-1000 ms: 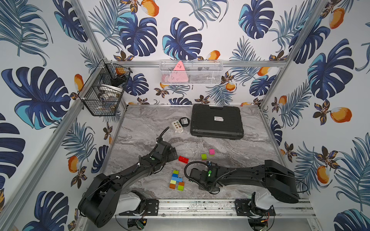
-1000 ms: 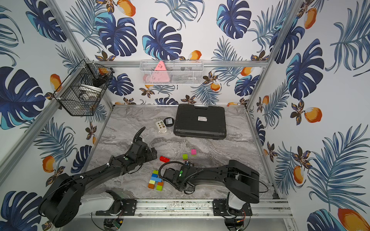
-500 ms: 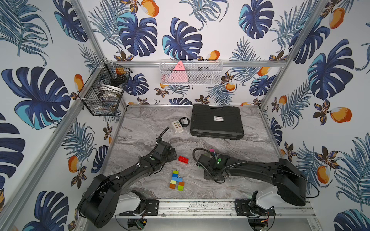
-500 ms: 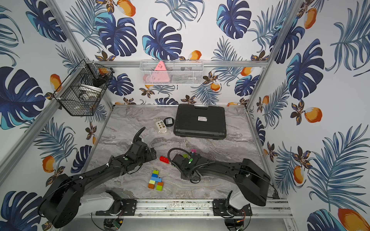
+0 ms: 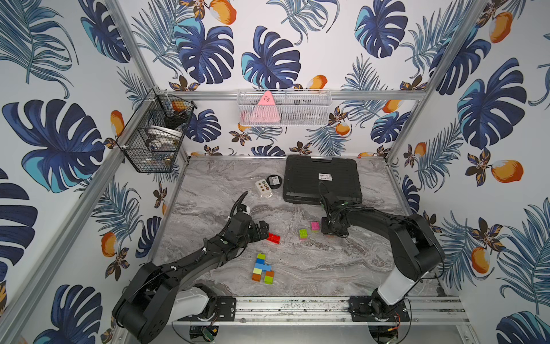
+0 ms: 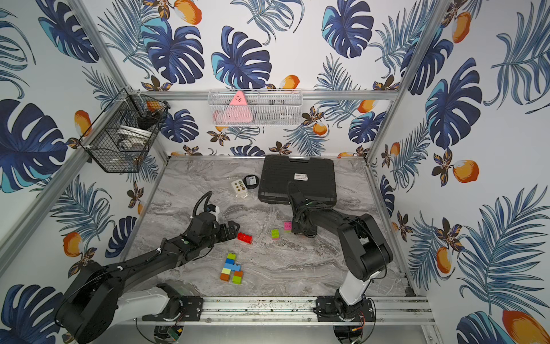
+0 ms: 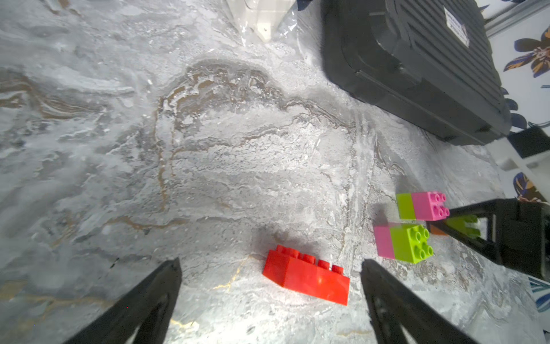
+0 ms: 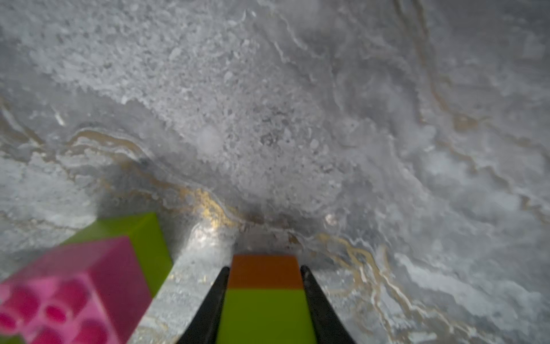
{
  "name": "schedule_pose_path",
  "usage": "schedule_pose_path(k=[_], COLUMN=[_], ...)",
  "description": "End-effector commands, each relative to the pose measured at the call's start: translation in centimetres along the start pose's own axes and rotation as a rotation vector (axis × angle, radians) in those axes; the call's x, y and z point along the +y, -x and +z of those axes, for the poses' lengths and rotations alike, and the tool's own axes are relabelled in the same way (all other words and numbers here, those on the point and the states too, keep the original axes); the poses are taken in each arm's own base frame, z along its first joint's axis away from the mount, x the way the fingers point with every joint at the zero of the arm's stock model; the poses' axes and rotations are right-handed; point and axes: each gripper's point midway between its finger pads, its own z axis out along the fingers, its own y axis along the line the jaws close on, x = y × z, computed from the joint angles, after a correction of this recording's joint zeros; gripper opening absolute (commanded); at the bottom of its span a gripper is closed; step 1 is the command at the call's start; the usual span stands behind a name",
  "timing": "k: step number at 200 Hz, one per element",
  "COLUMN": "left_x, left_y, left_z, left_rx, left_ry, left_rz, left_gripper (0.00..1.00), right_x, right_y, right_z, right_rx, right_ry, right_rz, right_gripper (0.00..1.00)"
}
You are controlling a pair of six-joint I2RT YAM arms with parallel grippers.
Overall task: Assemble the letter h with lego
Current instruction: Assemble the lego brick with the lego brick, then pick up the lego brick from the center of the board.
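A long red lego brick [image 7: 306,277] lies on the marble table between the fingers of my open left gripper [image 7: 270,263], nearer one finger; it shows in both top views [image 5: 273,237] [image 6: 244,237]. My right gripper [image 8: 265,268] is shut on a lime green and orange lego stack [image 8: 265,315], orange end toward the table, low at the middle right [image 5: 331,230]. Beside it lie a pink and green pair [image 5: 315,226] and a green and pink pair [image 5: 303,233]. A flat cluster of green, blue, light blue and orange bricks [image 5: 262,268] lies near the front.
A black case [image 5: 321,178] lies at the back right, just behind my right arm. A white card with coloured dots [image 5: 263,187] and a round black object [image 5: 273,180] sit left of it. Wire baskets [image 5: 154,134] [image 5: 284,107] hang on the walls.
My right gripper has carried the green and orange stack from beside the front cluster back and to the right, past the pink and green pairs. The left arm has moved a little toward the red brick.
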Motion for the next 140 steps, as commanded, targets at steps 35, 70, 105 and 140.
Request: schedule_pose_path(k=[35, 70, 105, 140], left_x=[-3.8, -1.9, -0.9, -0.4], left_y=[-1.9, -2.3, -2.2, -3.6], left_z=[2.2, 2.8, 2.5, 3.1], left_rx=[0.106, 0.132, 0.119, 0.165], left_ry=[-0.023, 0.112, 0.209, 0.261], left_rz=[0.170, 0.180, 0.164, 0.132], left_gripper=[0.99, 0.99, 0.85, 0.81], right_x=[-0.9, -1.4, -1.5, -1.7], right_y=[1.4, 2.2, 2.5, 2.0], right_z=[0.8, -2.5, -6.8, -9.6], right_rx=[0.017, -0.028, -0.100, -0.139], right_ry=[0.030, 0.030, 0.082, 0.124], right_rz=[-0.002, 0.019, 0.029, 0.033], right_gripper=[0.50, 0.61, 0.63, 0.63])
